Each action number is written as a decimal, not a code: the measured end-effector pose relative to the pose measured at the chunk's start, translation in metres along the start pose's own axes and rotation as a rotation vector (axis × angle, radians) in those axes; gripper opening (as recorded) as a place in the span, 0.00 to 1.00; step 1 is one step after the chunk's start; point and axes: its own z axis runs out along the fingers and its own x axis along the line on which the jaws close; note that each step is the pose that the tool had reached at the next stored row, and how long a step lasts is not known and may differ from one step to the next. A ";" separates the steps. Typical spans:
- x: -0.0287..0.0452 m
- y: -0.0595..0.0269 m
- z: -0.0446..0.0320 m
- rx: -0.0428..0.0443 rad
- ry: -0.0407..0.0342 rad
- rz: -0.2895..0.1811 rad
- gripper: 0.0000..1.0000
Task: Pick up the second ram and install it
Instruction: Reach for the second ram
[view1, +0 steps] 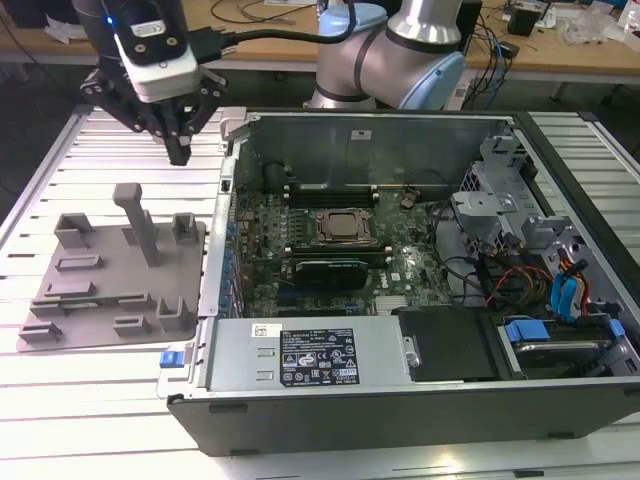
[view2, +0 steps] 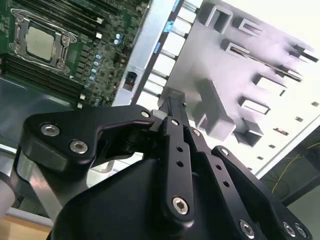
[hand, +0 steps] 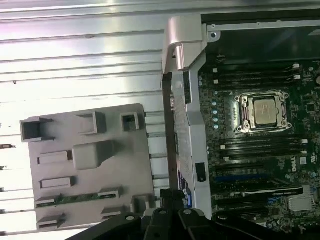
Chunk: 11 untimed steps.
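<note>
The second ram (hand: 75, 198) was seated in a slot of the gray fixture plate (hand: 135, 170), evidently for edge access, while the gripper (view1: 179, 150), closed on nothing, was positioned well above, beside the open computer case (view1: 380, 140).

Robotics lab: slatted metal worktable (view1: 60, 420), opened computer case (view1: 400, 420) (lid off), cable-strewn wooden benches (view1: 560, 55) behind.
</note>
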 end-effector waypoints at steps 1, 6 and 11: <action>0.0051 -0.0004 -0.0002 0.0000 -0.0005 0.000 0.08; 0.0301 -0.0022 -0.0010 -0.0002 -0.0028 0.000 0.08; 0.0496 -0.0037 -0.0015 -0.0002 -0.0039 0.000 0.08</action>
